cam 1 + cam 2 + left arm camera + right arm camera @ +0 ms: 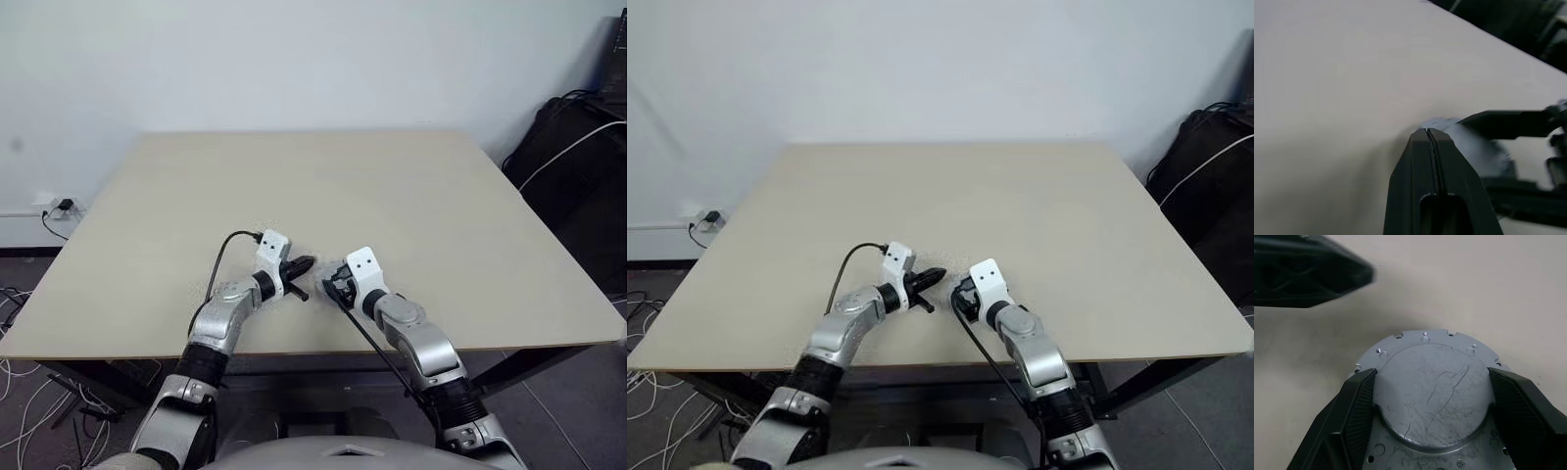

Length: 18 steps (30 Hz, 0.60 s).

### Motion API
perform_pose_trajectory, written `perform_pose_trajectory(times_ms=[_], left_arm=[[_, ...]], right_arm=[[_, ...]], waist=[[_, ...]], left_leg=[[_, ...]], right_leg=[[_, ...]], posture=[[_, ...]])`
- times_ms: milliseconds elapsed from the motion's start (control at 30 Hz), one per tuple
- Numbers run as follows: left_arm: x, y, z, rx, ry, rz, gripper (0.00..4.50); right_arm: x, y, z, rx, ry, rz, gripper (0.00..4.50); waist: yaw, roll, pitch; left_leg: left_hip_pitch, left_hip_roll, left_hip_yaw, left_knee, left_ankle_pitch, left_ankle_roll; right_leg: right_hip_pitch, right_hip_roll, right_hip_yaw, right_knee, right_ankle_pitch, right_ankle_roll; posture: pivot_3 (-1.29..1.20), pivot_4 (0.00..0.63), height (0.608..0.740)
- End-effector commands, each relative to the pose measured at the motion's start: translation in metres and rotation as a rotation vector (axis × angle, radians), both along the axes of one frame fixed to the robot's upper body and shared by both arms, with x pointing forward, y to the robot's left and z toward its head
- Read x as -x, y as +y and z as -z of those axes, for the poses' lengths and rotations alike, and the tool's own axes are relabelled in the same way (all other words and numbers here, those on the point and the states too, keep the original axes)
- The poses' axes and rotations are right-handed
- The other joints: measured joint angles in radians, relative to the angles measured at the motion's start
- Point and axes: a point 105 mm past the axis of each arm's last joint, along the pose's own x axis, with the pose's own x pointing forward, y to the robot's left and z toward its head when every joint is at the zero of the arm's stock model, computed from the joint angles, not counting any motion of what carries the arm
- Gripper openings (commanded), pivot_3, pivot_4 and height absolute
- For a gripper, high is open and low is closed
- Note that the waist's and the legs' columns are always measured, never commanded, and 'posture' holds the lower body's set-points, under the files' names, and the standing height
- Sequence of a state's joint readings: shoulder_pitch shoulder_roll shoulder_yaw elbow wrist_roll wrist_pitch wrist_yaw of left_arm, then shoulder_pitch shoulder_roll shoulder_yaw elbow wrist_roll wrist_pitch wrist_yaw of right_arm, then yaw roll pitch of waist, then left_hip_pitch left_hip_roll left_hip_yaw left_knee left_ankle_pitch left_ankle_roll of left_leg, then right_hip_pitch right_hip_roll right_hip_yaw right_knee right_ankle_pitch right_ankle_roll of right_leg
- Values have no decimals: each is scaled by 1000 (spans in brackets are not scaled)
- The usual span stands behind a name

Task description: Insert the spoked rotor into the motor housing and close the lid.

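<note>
Two right hand point(1430, 416) fingers clasp the scratched motor housing point(1425, 382).

The motor housing point(1430, 396) is a round, silver-grey metal piece with a scratched raised disc on its flange. Small holes and notches ring the flange rim. It lies flat on the beige table point(1488, 284).

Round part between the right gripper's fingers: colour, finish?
Silvery-grey metal part, finely scratched, small holes round its rim; right wrist view.

- The grey metal disc point(1430, 396) runs off the right wrist view's edge, its near part cut away.
- In the left wrist view, a blurred pale shape point(1479, 147) behind the closed left gripper point(1431, 134) cannot be identified.
</note>
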State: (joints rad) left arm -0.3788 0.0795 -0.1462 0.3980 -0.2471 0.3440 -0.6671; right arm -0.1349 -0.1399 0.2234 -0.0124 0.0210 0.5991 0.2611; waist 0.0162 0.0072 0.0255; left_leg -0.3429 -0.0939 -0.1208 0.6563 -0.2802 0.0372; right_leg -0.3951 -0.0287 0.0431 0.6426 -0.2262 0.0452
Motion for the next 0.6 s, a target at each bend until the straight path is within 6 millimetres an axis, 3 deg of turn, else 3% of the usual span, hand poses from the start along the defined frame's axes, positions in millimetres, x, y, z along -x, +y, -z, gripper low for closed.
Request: perform_pose_trajectory(times_ms=[33, 600], left_arm=[[-6, -7, -6, 4, 26, 45, 0], [-10, -18, 21, -136, 122, 33, 0]], right_arm=[[1, -10, 7, 22, 31, 43, 3197], [0, -9, 5, 10, 28, 48, 3197]], waist=[[-2, 0, 0], [-2, -1, 0]], left_leg=[[0, 0, 0, 0, 0, 0], [-1, 0, -1, 0, 0, 0]], right_leg=[[0, 0, 0, 0, 0, 0], [-1, 0, 1, 0, 0, 0]], posture=[[0, 0, 740], [0, 0, 740]])
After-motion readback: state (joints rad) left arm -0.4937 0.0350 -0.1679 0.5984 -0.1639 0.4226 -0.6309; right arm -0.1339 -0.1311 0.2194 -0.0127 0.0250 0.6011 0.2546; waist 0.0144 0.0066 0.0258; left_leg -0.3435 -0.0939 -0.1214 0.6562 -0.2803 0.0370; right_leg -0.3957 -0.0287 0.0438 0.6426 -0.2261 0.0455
